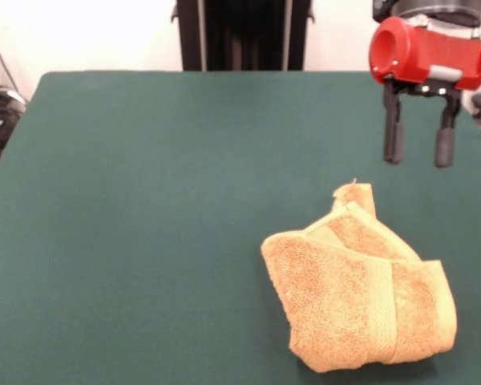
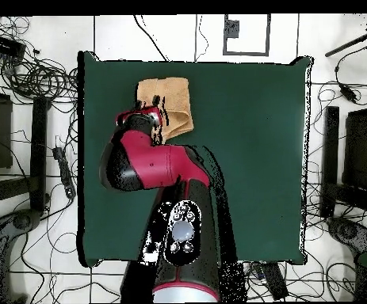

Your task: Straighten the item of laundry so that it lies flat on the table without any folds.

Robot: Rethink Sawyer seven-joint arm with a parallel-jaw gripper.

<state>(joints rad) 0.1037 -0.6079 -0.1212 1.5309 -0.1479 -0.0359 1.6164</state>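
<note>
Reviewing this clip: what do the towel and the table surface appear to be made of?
The towel looks like golden-orange terry cloth: a nubby looped pile, with a smoother woven band across it. The table seems covered in dark green felt-like cloth, matte and without glare, though the exact fabric is uncertain.

No writing, label, brand, number or sign can be read in either view: none shows on the towel, the bench, or the red and black arm.

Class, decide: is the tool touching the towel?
Apart. In the front view the open tool hangs above the towel, with green table visible between them.
</note>
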